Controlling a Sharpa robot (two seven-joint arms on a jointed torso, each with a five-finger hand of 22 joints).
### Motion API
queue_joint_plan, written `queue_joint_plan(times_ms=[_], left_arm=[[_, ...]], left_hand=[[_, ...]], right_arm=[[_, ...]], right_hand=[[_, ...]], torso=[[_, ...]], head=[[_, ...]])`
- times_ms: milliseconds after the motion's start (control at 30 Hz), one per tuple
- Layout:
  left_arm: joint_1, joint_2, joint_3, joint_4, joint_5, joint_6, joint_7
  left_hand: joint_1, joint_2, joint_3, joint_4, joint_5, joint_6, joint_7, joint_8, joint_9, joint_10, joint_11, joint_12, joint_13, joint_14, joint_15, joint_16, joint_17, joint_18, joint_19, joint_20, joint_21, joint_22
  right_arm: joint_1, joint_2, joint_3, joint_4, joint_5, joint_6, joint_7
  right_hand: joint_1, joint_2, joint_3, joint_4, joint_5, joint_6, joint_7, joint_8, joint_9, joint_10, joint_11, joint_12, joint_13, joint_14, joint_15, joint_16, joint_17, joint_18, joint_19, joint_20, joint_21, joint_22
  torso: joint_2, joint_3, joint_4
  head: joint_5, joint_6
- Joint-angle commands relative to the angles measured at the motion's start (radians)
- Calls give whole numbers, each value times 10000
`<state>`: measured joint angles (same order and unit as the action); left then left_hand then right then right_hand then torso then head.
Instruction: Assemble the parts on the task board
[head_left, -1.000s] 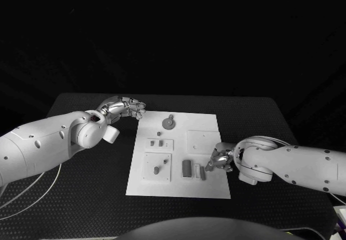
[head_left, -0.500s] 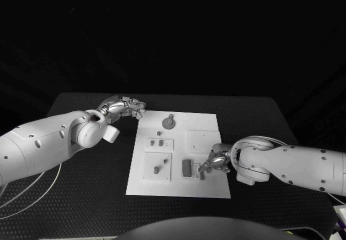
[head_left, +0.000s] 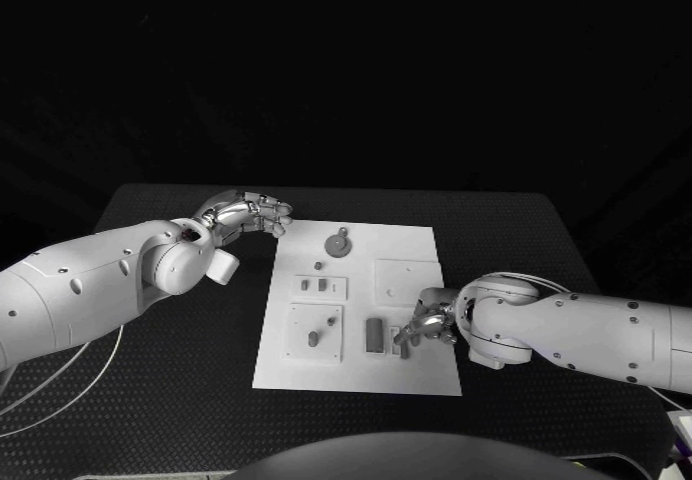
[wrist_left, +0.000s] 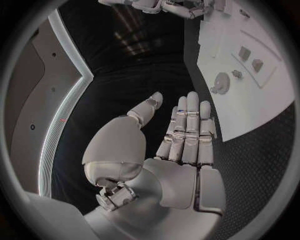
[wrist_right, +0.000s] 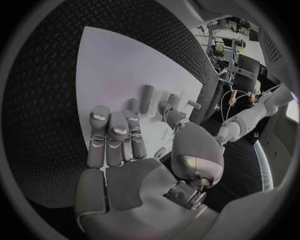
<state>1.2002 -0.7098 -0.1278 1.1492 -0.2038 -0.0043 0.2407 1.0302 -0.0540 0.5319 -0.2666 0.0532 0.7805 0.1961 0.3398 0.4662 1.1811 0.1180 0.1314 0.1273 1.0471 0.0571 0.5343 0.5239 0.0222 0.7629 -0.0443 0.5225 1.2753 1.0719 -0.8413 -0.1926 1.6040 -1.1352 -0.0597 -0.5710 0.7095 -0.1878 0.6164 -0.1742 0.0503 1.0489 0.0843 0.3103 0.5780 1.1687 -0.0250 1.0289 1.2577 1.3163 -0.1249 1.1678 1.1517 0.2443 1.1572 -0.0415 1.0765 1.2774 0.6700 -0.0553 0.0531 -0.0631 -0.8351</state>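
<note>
Task board (head_left: 405, 243): white plate, flat, mid-table.
Gear part (head_left: 338, 245): grey, round, far end of board.
Peg part (head_left: 374, 336): grey cylinder, lying at near end.

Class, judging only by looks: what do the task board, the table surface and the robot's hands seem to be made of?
Task board: probably matte white plastic; flat, even, no glare.
Table: black textured mat, maybe rubber; a fine raised pattern shows in the right wrist view.
Left hand and right hand: silvery, likely metal or metallised plastic; glossy highlights on the fingers.
</note>
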Motion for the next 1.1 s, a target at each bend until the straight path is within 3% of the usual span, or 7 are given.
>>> queue_joint_plan(times_ms=[33,233,367,633,1100], left_arm=[[8,5,7,31,39,148,63],[8,-7,7,40,39,150,59],[9,-9,7,45,39,144,58],[9,-1,7,36,38,151,55],[9,-18,7,40,37,141,58]], left_hand=[[-78,10,44,-12,-2,-74,-21,41,-13,22,17,-32,2,40,9,-53,11,123,67,30,-70,16],[-81,10,43,-11,-2,-74,-21,42,-14,22,17,-32,2,41,10,-58,16,123,67,30,-72,18],[-81,11,44,-11,-1,-74,-21,43,-14,23,17,-32,3,41,10,-61,20,123,67,30,-73,20],[-81,11,45,-13,-1,-73,-22,45,-15,25,16,-32,3,43,10,-66,27,123,68,30,-76,24],[-79,11,47,-17,-2,-72,-23,49,-16,28,15,-31,4,45,10,-77,40,123,68,30,-82,30]], right_arm=[[-61,18,-24,-81,-517,148,-60],[-78,48,-25,-138,-533,181,-82],[-102,84,-28,-164,-668,227,-105],[-132,132,-53,-184,-715,470,-170],[-148,49,-67,-144,-1400,524,-240]], right_hand=[[55,319,-50,-201,-16,-28,-36,-22,-14,-38,-42,-10,11,12,-67,-3,15,175,15,-60,48,10],[211,928,-66,-566,-17,16,-53,-5,-1,1,-59,-7,18,18,-80,-2,18,175,7,-53,61,5],[243,1038,-40,-712,-17,34,-57,-4,-2,16,-62,-9,20,21,-82,2,22,175,3,-40,66,2],[312,1048,55,-877,-18,50,-59,-8,-7,48,-64,8,35,26,-84,4,25,175,7,-28,72,-4],[388,864,159,-1072,-18,64,-58,-18,-14,68,-63,5,45,33,-82,7,30,175,23,-11,85,-17]], torso=[[-1,0,-3],[5,-1,-7],[2,2,-3],[-2,-1,-6],[-2,1,-6]], head=[[11,-8],[12,-16],[17,-28],[41,-36],[26,-47]])
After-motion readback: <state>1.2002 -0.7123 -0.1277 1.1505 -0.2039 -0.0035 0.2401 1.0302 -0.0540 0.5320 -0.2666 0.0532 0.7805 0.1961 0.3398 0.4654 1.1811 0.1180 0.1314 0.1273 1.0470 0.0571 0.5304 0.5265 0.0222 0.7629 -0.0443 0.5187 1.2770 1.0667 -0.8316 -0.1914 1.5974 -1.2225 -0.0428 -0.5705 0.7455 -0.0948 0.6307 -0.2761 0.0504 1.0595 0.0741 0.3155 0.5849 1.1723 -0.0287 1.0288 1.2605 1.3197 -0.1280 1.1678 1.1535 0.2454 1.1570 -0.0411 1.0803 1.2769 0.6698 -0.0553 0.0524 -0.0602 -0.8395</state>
